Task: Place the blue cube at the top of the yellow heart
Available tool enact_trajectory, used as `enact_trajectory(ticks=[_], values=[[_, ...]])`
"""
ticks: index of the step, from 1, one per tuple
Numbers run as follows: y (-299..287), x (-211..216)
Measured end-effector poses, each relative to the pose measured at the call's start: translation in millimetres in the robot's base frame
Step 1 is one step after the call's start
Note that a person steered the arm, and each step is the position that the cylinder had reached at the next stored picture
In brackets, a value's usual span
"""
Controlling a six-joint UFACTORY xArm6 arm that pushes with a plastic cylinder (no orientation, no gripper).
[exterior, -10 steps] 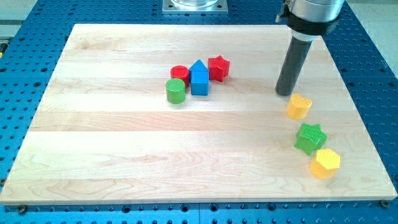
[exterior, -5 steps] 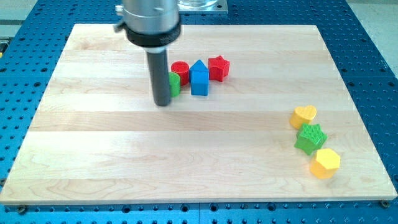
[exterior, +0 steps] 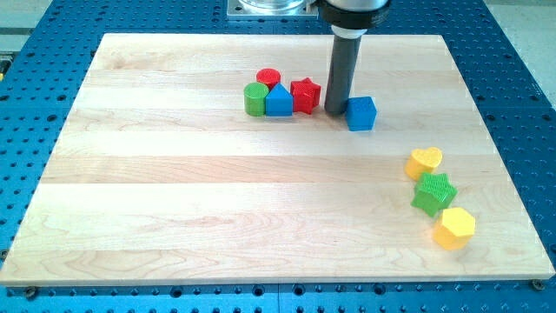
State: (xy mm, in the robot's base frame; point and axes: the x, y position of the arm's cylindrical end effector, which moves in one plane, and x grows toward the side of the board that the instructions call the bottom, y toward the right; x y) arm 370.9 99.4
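You have my tip (exterior: 336,110) on the wooden board (exterior: 174,217), just beside the blue cube (exterior: 361,113) at its 9 o'clock and close to the red star (exterior: 305,95) at the tip's 9 o'clock. Left of the star you see a blue house-shaped block (exterior: 279,101), a green cylinder (exterior: 255,99) and a red cylinder (exterior: 268,78) behind them. The yellow heart (exterior: 424,162) sits well apart at the cube's 4 o'clock, with a green star (exterior: 433,193) and a yellow hexagon (exterior: 453,228) below it.
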Motion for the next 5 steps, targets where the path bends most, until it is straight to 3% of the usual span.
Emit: enact_trajectory(ticks=[2, 3, 5], values=[[29, 15], [17, -16], [33, -11]])
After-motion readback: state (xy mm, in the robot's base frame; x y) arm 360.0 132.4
